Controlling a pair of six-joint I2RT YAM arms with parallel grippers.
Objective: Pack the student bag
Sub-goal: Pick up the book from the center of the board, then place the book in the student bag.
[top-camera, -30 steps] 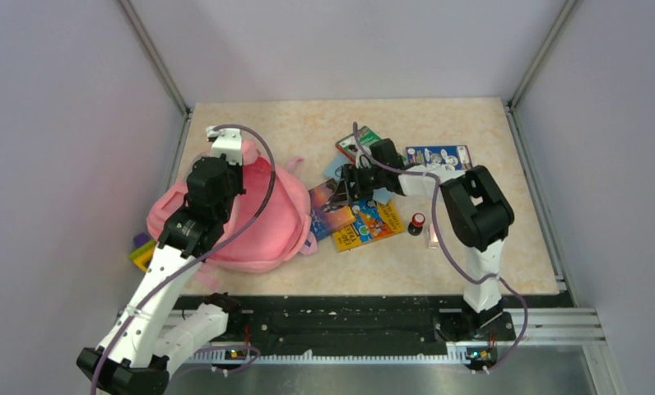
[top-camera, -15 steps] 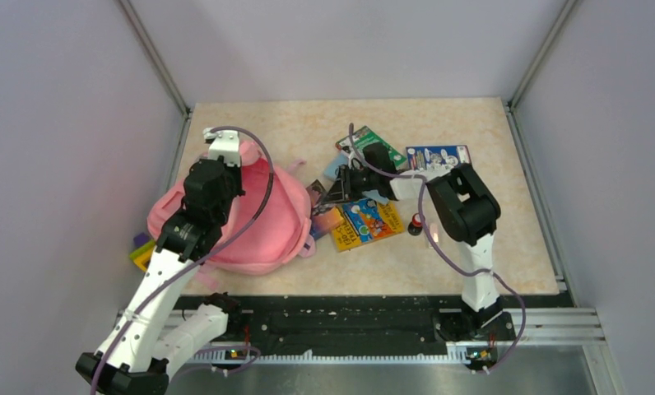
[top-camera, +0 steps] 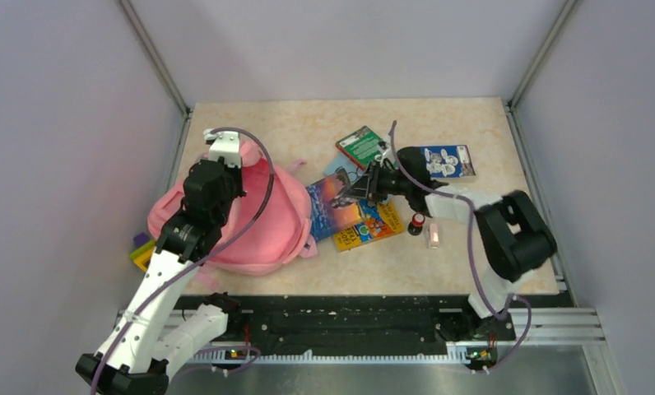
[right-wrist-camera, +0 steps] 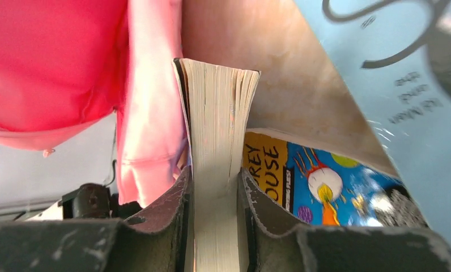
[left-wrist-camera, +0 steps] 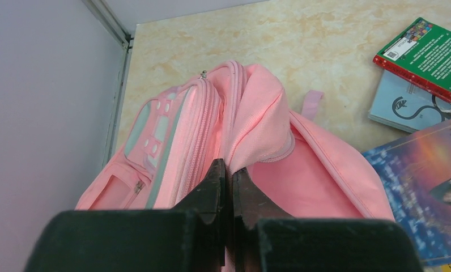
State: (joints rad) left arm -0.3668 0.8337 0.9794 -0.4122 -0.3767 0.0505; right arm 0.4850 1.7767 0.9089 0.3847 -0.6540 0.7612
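The student bag (top-camera: 250, 222), a soft pink backpack, lies at the left of the table with its opening towards the books. My left gripper (top-camera: 234, 164) is shut on a fold of the bag's pink fabric (left-wrist-camera: 257, 113) at the opening's edge and holds it up; its jaws (left-wrist-camera: 228, 170) meet on the cloth. My right gripper (top-camera: 365, 185) is shut on a thick paperback book (top-camera: 334, 202) with a blue-orange cover. In the right wrist view the book's page edges (right-wrist-camera: 217, 113) stand between the fingers (right-wrist-camera: 215, 187), with the bag (right-wrist-camera: 59, 56) just beyond.
A yellow-blue book (top-camera: 372, 224) lies under the held one. A green book (top-camera: 360, 146), a pale blue one (left-wrist-camera: 407, 105) and a blue card (top-camera: 446, 160) lie behind. A red-capped item (top-camera: 417, 222) and a small pink piece (top-camera: 434, 237) lie to the right. A yellow-purple object (top-camera: 141, 249) pokes out left of the bag.
My right gripper has closed on the blue-orange book and tipped it up off the pile, while that arm's elbow swung out to the right. The left arm and the bag have not moved.
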